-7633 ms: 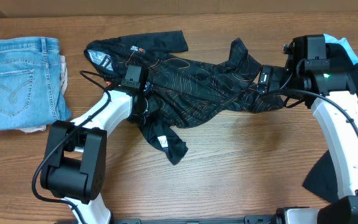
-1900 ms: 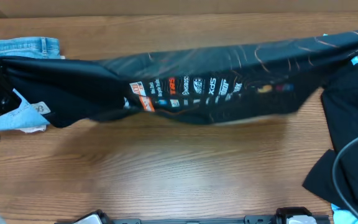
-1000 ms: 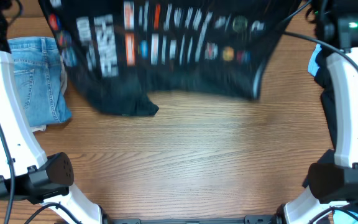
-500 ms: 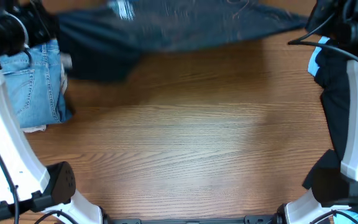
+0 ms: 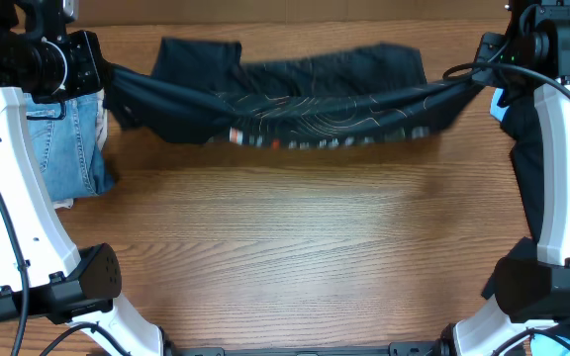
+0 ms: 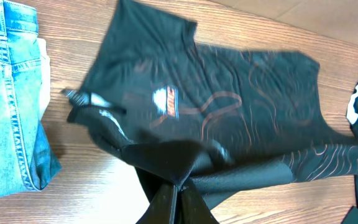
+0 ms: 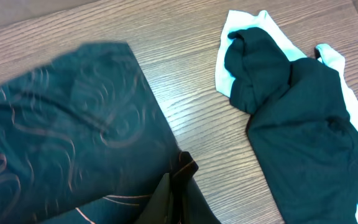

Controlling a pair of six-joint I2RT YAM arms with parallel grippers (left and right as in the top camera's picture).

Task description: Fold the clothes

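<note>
The clothes, a black jersey (image 5: pixel 305 99) with thin orange contour lines, hang stretched across the far side of the table between my two arms. My left gripper (image 5: pixel 95 67) is shut on the jersey's left end at the far left; in the left wrist view the fabric (image 6: pixel 229 106) bunches right at my closed gripper (image 6: pixel 180 186). My right gripper (image 5: pixel 485 61) is shut on the right end; in the right wrist view a fold of jersey (image 7: pixel 61 137) is pinched at the closed gripper (image 7: pixel 178 177). The far part of the jersey lies on the wood.
Light-blue denim jeans (image 5: pixel 62 148) lie folded at the far left, under my left arm. A plain black garment on a light-blue one (image 7: pixel 297 118) lies at the right edge, beside my right arm (image 5: pixel 562 148). Bare wooden table (image 5: pixel 295 257) fills the near half.
The jersey, swung high and far half a second ago, has come down and back towards the near side, now stretched between both grippers with its far part on the table.
</note>
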